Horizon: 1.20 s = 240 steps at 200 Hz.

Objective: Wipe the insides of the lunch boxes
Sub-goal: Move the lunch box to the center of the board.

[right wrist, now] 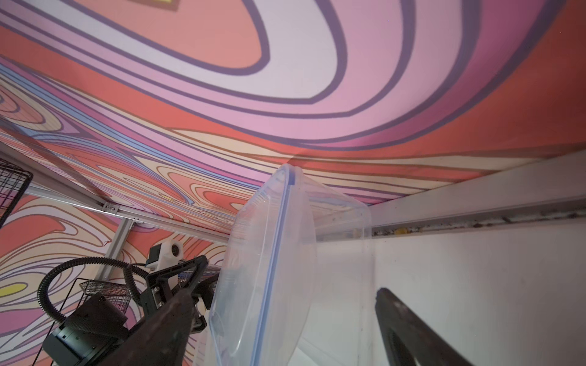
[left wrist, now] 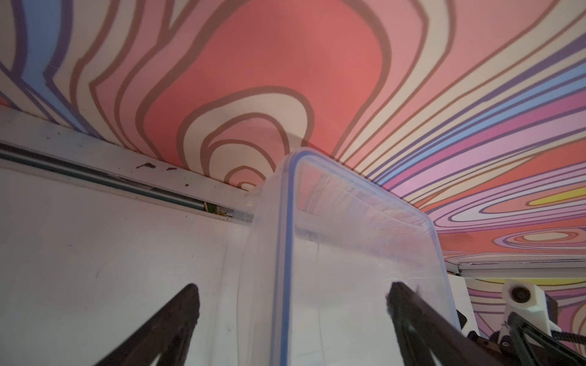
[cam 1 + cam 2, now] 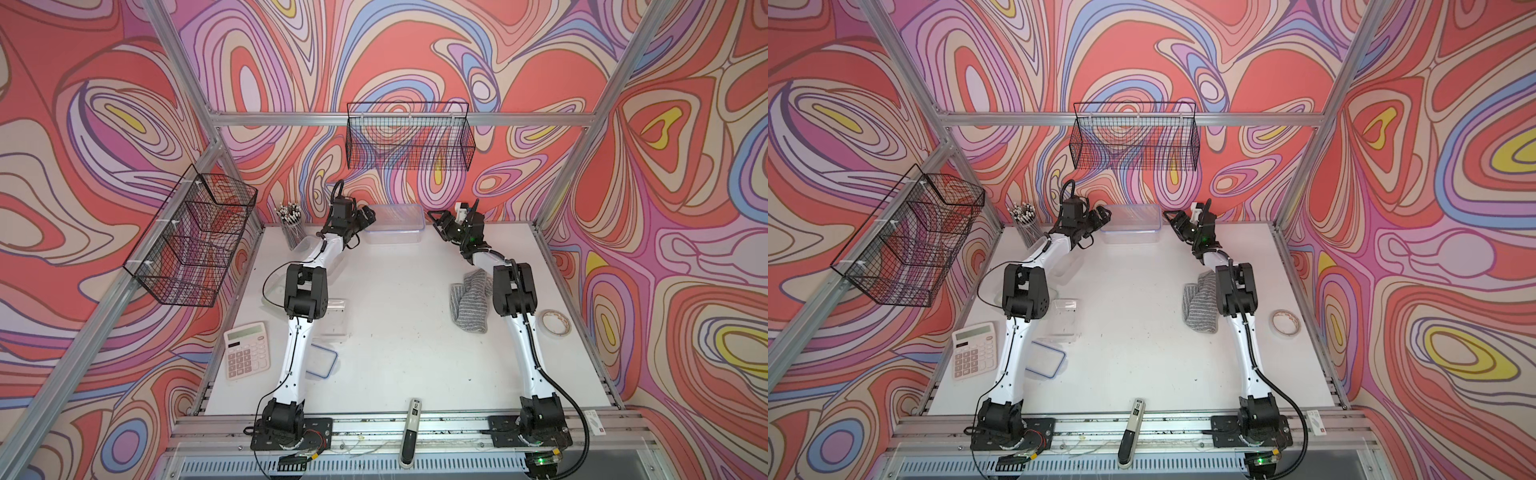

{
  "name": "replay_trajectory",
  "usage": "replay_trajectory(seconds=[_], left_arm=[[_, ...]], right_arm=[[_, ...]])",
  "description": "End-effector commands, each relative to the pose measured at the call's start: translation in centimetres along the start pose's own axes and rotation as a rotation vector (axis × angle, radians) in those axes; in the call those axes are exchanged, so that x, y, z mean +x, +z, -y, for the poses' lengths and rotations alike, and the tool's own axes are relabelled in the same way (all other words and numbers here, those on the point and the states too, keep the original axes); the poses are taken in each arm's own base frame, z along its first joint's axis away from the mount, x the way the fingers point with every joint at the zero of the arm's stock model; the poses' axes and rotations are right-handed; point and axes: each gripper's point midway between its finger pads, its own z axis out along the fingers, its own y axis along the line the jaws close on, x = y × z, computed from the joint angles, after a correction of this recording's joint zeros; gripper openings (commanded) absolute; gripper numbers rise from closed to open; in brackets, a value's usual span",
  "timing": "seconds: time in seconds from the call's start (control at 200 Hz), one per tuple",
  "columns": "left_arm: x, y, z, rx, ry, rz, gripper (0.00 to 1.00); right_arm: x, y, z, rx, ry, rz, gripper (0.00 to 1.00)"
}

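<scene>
In both top views, the large lunch box (image 3: pixel 395 232) (image 3: pixel 1131 230) is being shown at the back edge of the counter (image 3: pixel 399 332), against the wall, with its blue-rimmed lid (image 3: pixel 395 214) on top. It is being flanked by the left claw (image 3: pixel 368 217) (image 3: pixel 1102 216) at one end and the right claw (image 3: pixel 436 222) (image 3: pixel 1173 218) at the other. A small clear tub (image 3: pixel 336 320) and a spare lid with a blue rim (image 3: pixel 323 362) are lying beside the left arm. A grey striped cloth (image 3: pixel 469 301) is lying by the right arm.

In the left wrist view, the left claw (image 2: pixel 292 286) is being held spread, its fingers (image 2: pixel 177 317) straddling the lidded end of the box (image 2: pixel 348 237). Nothing is being pinched.

In the right wrist view, the right claw (image 1: pixel 285 291) is likewise being held spread about the opposite end of the box (image 1: pixel 336 253). Whether the box is being touched cannot be told.
</scene>
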Motion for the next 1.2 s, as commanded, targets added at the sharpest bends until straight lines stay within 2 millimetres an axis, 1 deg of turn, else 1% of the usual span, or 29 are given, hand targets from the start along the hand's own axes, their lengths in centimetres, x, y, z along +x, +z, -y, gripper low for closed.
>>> replay_trajectory(seconds=[0.0,0.12,0.205,0.295,0.401,0.466,0.631,0.761,0.936,1.017,1.197], left_arm=[[-0.5,0.5,0.5,0.045,-0.044,0.017,0.95],[0.4,1.5,0.2,0.071,-0.091,-0.019,0.9],[1.0,2.0,0.5,0.096,-0.112,-0.038,0.87],[1.2,2.1,0.9,0.107,-0.107,-0.043,0.86],[1.9,2.0,1.9,0.126,-0.078,-0.064,0.85],[2.4,2.0,2.5,0.137,-0.061,-0.079,0.82],[4.9,1.7,4.4,0.174,-0.016,-0.15,0.75],[7.1,0.9,5.4,0.168,0.033,-0.193,0.72],[9.1,-0.5,5.8,0.151,0.063,-0.22,0.69],[9.7,-0.9,5.5,0.144,0.057,-0.241,0.69],[11.3,-2.4,5.6,0.128,0.068,-0.274,0.67]], right_arm=[[1.0,1.7,-1.0,-0.035,0.024,-0.001,0.95],[1.7,2.7,-0.6,-0.025,0.039,0.0,0.96],[2.1,3.2,-0.9,-0.031,0.035,0.003,0.96],[2.5,3.7,-1.4,-0.039,0.028,0.001,0.96],[3.0,4.1,-2.1,-0.042,0.019,-0.007,0.92],[3.3,4.1,-2.2,-0.039,0.015,-0.016,0.89],[4.0,3.8,-3.2,-0.056,0.018,-0.037,0.81],[5.0,3.3,-4.1,-0.072,0.02,-0.068,0.78],[6.1,2.1,-5.3,-0.082,0.016,-0.078,0.76],[6.7,1.6,-5.7,-0.082,0.015,-0.09,0.75],[8.1,0.2,-7.7,-0.097,0.01,-0.117,0.7]])
